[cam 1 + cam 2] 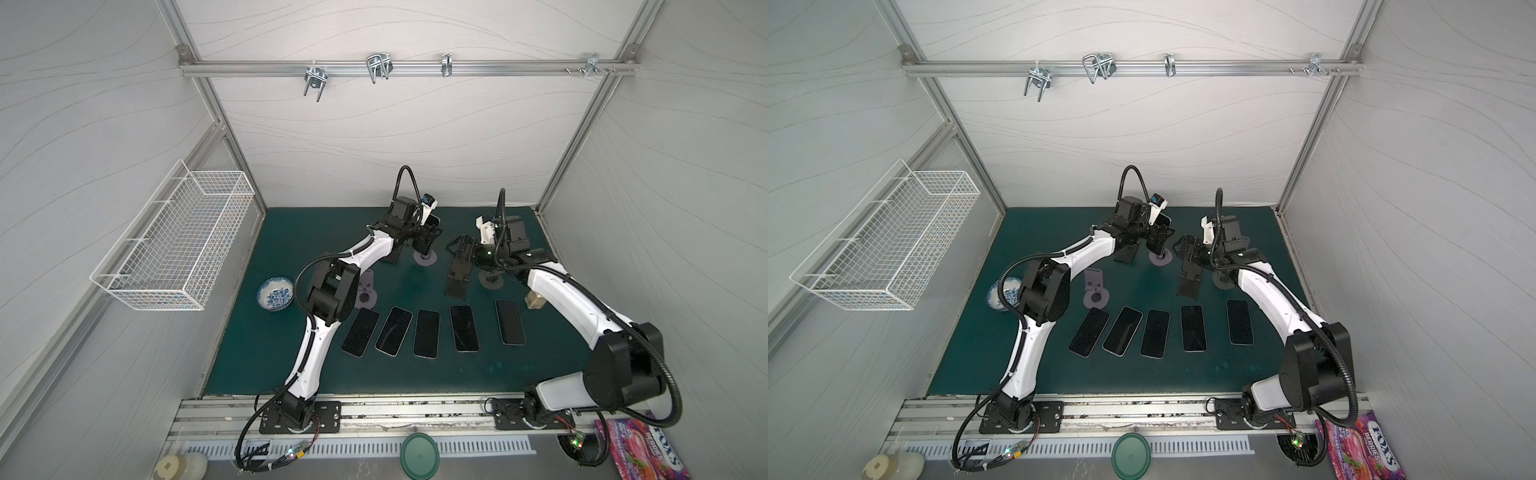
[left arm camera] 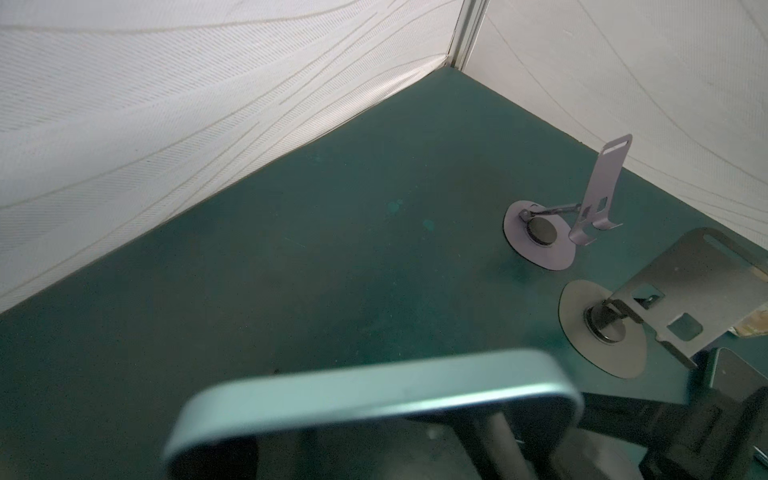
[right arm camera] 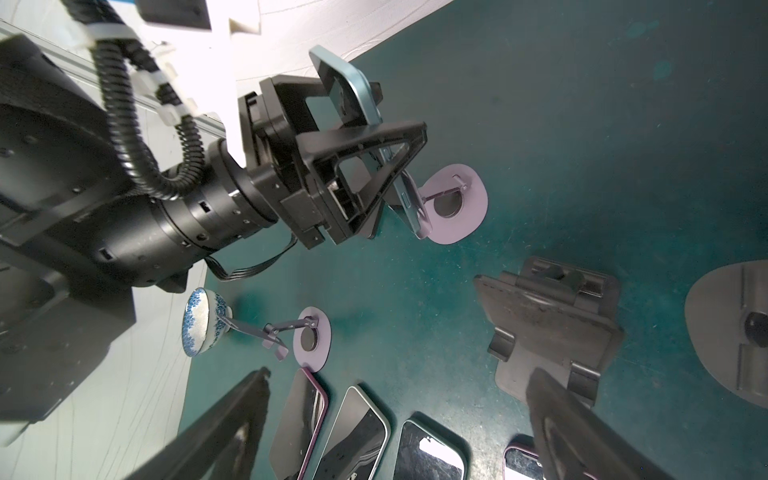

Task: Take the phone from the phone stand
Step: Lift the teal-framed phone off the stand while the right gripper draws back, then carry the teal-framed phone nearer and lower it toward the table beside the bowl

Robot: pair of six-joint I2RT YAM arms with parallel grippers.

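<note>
Right wrist view: I saw the left gripper (image 3: 376, 166) clamped on the phone (image 3: 351, 89).
Phone: upright, lower end at the stand (image 3: 465, 208); I couldn't tell whether it rested there.
Right gripper (image 1: 459, 246): jaws wide, empty, near a black stand (image 1: 456, 279).
Spare phones (image 1: 427, 334): five, flat, in a row.

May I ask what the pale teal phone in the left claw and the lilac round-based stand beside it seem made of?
Pale teal phone: probably a satin metal frame; soft, even sheen along its rounded edge. Lilac round-based stand: likely thin matte-coated sheet metal; flat bent plates, slim hinged arm.
</note>
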